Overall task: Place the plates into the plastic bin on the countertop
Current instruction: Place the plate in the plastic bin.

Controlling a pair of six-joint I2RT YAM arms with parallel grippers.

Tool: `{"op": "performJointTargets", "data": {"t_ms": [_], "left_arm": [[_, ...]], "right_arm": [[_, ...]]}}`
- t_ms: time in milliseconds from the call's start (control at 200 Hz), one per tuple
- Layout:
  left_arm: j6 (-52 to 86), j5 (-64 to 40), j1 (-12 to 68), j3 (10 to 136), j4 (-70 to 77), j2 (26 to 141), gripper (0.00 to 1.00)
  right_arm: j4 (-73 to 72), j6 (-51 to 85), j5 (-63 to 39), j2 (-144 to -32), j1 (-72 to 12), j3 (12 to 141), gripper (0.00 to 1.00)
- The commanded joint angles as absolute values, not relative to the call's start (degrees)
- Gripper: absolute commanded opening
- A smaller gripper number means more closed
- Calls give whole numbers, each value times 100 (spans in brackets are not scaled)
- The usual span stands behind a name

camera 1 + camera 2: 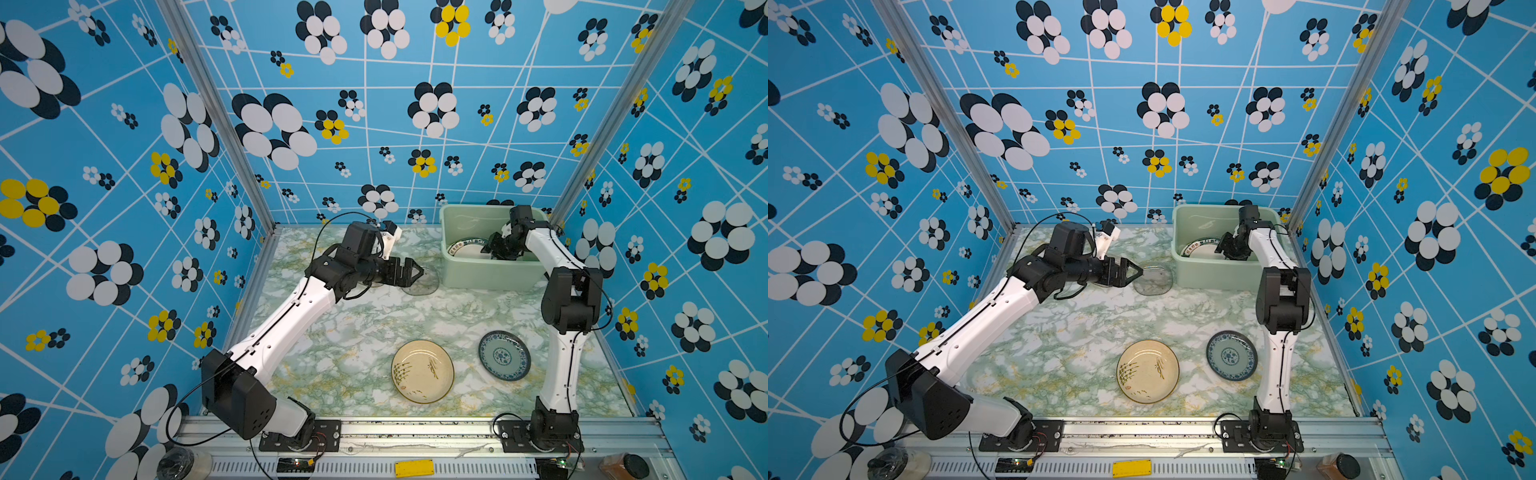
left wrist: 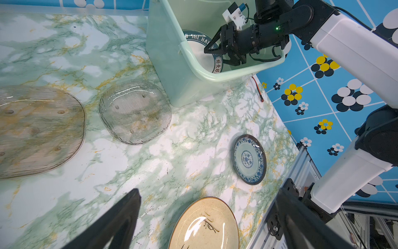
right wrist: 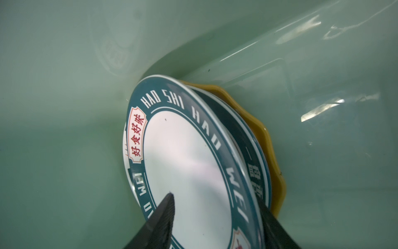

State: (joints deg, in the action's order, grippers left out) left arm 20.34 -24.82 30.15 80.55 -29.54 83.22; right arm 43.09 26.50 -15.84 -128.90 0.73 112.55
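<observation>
Ringing the white plate (image 3: 183, 161) runs "HAO SHI HAO WEI".

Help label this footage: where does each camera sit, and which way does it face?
Both top views: high above the arms' bases, looking down across the countertop to the plastic bin; left arm and right arm visible.
Left wrist: above the countertop, facing the bin and right arm; left hand fingertips show.
Right wrist: inside the bin, facing the dark-rimmed plate; right hand fingertips show.
Shared: top and left wrist views show the cream plate.
</observation>
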Motion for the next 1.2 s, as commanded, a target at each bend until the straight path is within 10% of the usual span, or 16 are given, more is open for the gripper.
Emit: {"op": "performJointTargets", "data": {"t_ms": [0,1194], "left_arm": [[2081,-2503,3055,8227,-3094,8404,99],[2084,-2708,3015,8368,-3144,8473,99]], "right_arm": [[4442,2508,-1514,-12990,-18,11251,57],[4777,1872,-827,-13009,-188,11370,92]]}}
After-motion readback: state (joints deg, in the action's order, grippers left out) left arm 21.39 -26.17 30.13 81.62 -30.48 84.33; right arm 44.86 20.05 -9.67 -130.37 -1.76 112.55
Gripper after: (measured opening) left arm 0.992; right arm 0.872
